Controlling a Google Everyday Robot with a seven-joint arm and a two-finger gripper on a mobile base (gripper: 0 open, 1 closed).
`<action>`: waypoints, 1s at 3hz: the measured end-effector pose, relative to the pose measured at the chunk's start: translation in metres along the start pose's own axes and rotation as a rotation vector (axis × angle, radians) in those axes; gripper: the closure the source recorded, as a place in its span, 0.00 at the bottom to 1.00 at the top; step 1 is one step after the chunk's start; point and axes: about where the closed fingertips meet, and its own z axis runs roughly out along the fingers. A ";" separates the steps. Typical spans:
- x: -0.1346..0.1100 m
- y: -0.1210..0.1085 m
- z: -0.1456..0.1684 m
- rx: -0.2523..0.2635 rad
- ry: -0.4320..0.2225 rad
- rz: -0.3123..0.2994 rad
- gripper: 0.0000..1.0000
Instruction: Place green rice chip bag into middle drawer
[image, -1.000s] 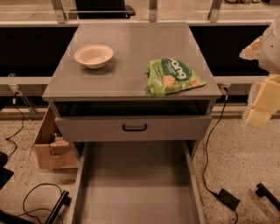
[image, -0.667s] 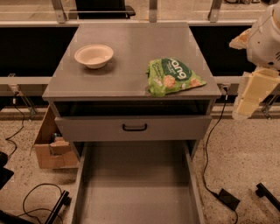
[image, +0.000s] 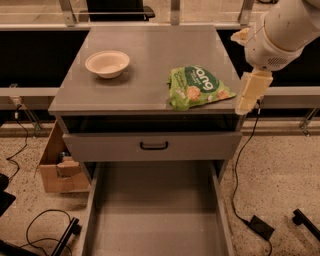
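The green rice chip bag (image: 197, 87) lies flat on the grey cabinet top (image: 150, 47), near its front right corner. My gripper (image: 244, 65) hangs on the white arm just right of the bag, at the cabinet's right edge, open and empty; its lower cream finger (image: 248, 93) is a little to the right of the bag's right end. The middle drawer (image: 155, 210) is pulled out at the bottom of the view, and its flat grey floor is bare.
A cream round bowl (image: 107, 63) sits on the cabinet top at the left. A shut drawer front with a black handle (image: 154, 145) is above the open drawer. A cardboard box (image: 57, 167) stands on the floor at the left. Cables and a black power brick (image: 261, 227) lie on the floor.
My gripper has moved left, from off to the right of the cabinet to its right edge beside the bag. The bag, bowl and drawer have not moved.
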 end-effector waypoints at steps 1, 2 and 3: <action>0.000 0.000 0.000 0.000 0.000 0.000 0.00; 0.000 -0.008 0.014 0.004 -0.040 -0.013 0.00; -0.007 -0.031 0.042 0.002 -0.081 -0.084 0.00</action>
